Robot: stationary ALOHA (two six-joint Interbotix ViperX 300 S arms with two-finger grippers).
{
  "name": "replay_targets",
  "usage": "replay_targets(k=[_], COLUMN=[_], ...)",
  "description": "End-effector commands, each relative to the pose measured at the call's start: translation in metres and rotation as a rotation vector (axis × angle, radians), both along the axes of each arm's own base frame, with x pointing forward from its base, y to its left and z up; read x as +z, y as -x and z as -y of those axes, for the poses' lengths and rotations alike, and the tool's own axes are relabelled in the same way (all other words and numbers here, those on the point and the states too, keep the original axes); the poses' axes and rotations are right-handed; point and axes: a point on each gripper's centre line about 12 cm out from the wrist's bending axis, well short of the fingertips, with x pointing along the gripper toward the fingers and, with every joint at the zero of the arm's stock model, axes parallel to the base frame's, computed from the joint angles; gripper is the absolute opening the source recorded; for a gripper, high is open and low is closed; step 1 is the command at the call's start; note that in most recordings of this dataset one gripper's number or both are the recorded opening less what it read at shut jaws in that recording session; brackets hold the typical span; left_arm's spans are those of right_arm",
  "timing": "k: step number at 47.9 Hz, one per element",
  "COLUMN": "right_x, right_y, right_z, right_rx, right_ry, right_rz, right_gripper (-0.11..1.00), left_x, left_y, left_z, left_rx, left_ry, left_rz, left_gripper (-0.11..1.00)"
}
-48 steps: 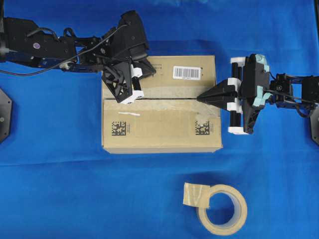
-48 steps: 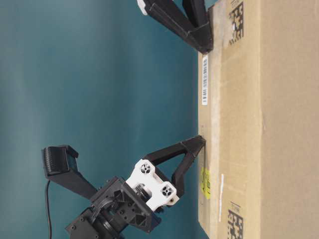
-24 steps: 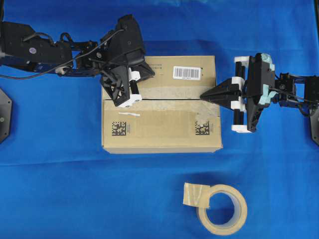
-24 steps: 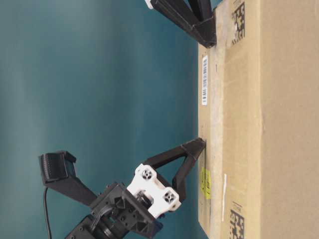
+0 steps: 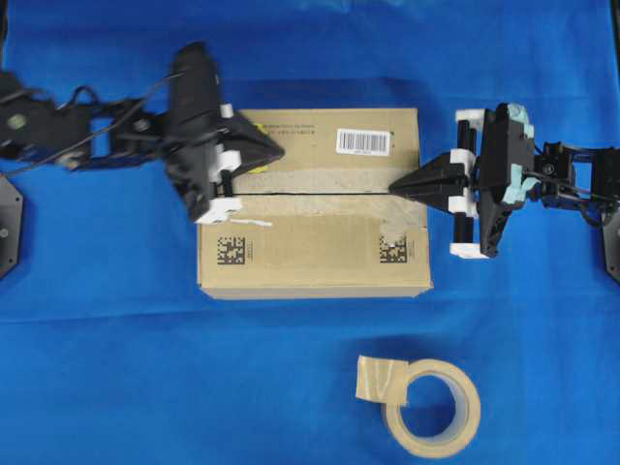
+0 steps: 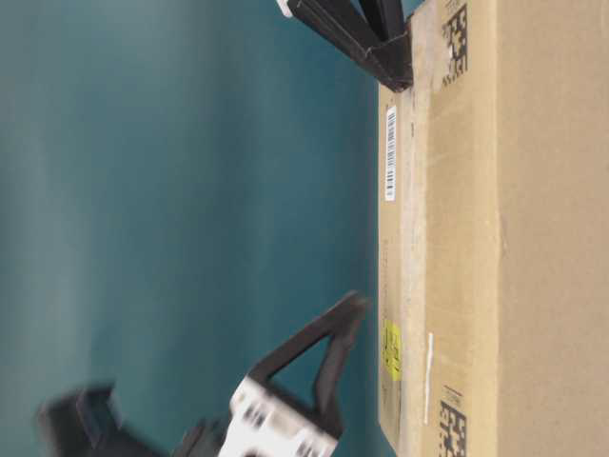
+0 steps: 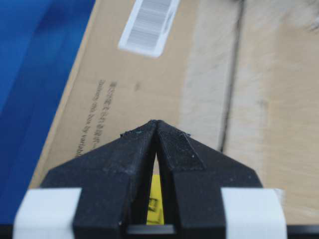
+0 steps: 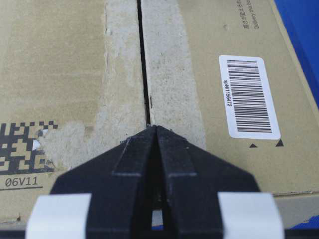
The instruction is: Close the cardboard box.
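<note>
The cardboard box (image 5: pixel 315 242) lies in the middle of the blue cloth with its top flaps down and meeting along a narrow seam (image 8: pixel 144 74). My left gripper (image 5: pixel 281 151) is shut and empty, its tip over the box's far left part near the yellow sticker (image 6: pixel 391 348). In the table-level view this left gripper (image 6: pixel 356 303) hangs a little off the box top. My right gripper (image 5: pixel 393 189) is shut too, with its tip on the seam's right end (image 8: pixel 155 128). A white barcode label (image 7: pixel 149 25) lies ahead of the left gripper (image 7: pixel 157 122).
A beige tape roll (image 5: pixel 432 408) with a loose end lies on the cloth in front of the box, to the right. Blue cloth (image 5: pixel 116 339) surrounds the box on all sides. Both arms reach in from the sides.
The left gripper has lifted off the box top, drawn back to the left and swung to point right. The right gripper has stayed at the seam's right end.
</note>
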Motion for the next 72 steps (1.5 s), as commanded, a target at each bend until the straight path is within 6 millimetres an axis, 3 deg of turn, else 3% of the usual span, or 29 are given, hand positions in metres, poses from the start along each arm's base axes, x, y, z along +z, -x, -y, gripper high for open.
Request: replay_targets(k=[1,14,22,42,72], right_x=[0.004,0.004,0.003,0.003,0.004], right_y=[-0.004,-0.009,-0.008,-0.008,-0.008], right_z=[0.002,0.003,0.003,0.003,0.003], right_rx=[-0.008,-0.008,-0.008,-0.007,-0.01], right_ry=[0.001,0.001,0.001,0.002,-0.003], right_rz=[0.015,0.015,0.014,0.014,0.016], right_gripper=[0.01,0.01,0.01,0.01,0.01], left_x=[0.016,-0.005,-0.016,-0.037,-0.047], left_y=[0.014,0.053,0.061,0.058,0.066], left_z=[0.006,0.028,0.03,0.041,0.03], left_rx=[-0.008,-0.066,-0.068,-0.11,-0.068], left_ry=[-0.019,-0.035,-0.037,-0.031,-0.03], left_rz=[0.129,0.212,0.219,0.177,0.141], left_gripper=[0.03,0.03,0.03,0.03,0.03])
